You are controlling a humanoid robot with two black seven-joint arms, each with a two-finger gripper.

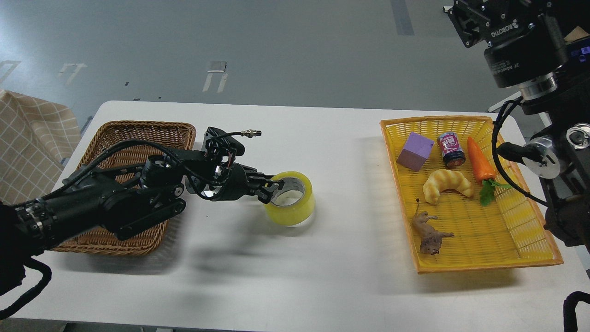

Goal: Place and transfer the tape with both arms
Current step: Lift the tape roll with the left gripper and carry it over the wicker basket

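The yellow tape roll point(291, 213) with its grey-white core is left of the table's middle. My left gripper point(274, 189) comes in from the left and is shut on the roll's left wall, one finger inside the core and one outside. Whether the roll is touching the table or just above it I cannot tell. My right arm is at the top right. Its gripper point(466, 22) is raised high above the yellow basket, and its fingers are cut off by the frame edge.
A brown wicker basket point(138, 133) stands at the left under my left arm. A yellow basket point(461, 121) at the right holds a purple cube point(415, 151), a can point(451, 148), a carrot point(479, 161), a croissant point(447, 184) and a toy animal point(428, 233).
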